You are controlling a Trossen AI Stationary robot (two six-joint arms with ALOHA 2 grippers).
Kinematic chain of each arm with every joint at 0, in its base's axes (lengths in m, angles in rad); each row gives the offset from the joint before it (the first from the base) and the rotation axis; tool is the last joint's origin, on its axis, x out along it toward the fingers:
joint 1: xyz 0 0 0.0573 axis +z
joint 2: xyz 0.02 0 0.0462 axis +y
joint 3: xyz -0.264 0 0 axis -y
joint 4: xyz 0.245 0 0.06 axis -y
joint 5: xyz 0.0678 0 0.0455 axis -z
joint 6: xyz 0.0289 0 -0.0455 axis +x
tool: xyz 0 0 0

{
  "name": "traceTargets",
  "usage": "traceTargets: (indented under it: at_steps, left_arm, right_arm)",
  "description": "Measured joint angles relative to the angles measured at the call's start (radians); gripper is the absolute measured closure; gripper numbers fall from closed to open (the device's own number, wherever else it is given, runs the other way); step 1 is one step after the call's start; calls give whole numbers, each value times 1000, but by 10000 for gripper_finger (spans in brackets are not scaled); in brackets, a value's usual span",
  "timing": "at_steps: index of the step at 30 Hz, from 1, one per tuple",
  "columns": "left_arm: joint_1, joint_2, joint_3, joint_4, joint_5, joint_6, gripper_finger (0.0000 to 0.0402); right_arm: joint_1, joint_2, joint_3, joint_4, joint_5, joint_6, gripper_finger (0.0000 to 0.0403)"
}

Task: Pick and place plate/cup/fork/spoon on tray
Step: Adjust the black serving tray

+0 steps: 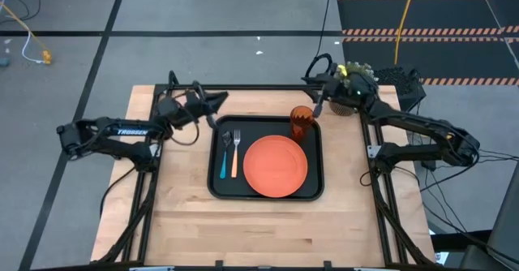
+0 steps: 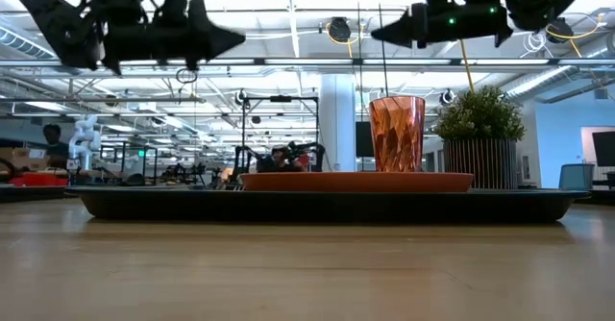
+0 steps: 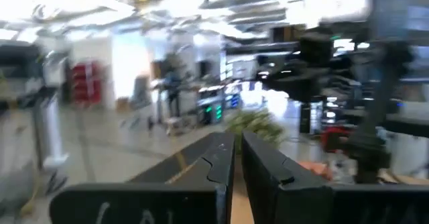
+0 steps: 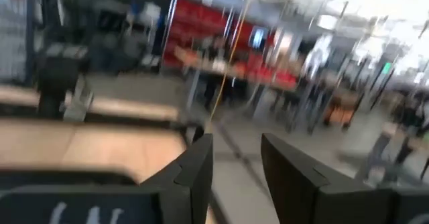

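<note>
The black tray (image 1: 219, 186) lies on the middle of the table. On it lie the round orange plate (image 1: 276, 166), the spoon (image 1: 225, 156) with its blue handle, and the fork (image 1: 236, 154) with its tan handle beside it. The orange ribbed cup (image 1: 302, 123) stands upright on the tray's far right corner; it also shows in the low view (image 2: 397, 134). My left gripper (image 1: 220, 101) is shut and empty, raised off the tray's far left corner. My right gripper (image 1: 319, 107) is open and empty, raised just beside the cup's far right.
A potted green plant (image 1: 353, 80) stands at the table's far right, under my right arm, and shows behind the cup in the low view (image 2: 480, 134). Bare wood (image 1: 268, 230) lies between the tray and the table's near edge.
</note>
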Motion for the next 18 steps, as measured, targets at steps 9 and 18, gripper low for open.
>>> traceTargets:
  at_steps: [9, 18]
  left_arm:
    - [174, -1, -19, -112, 45, -53, 371]
    - [315, -1, 76, -358, 191, -53, 371]
  right_arm:
    - [40, -125, 34, -344, 88, -5, 284]
    - [127, -274, 34, -761, 101, 184, 284]
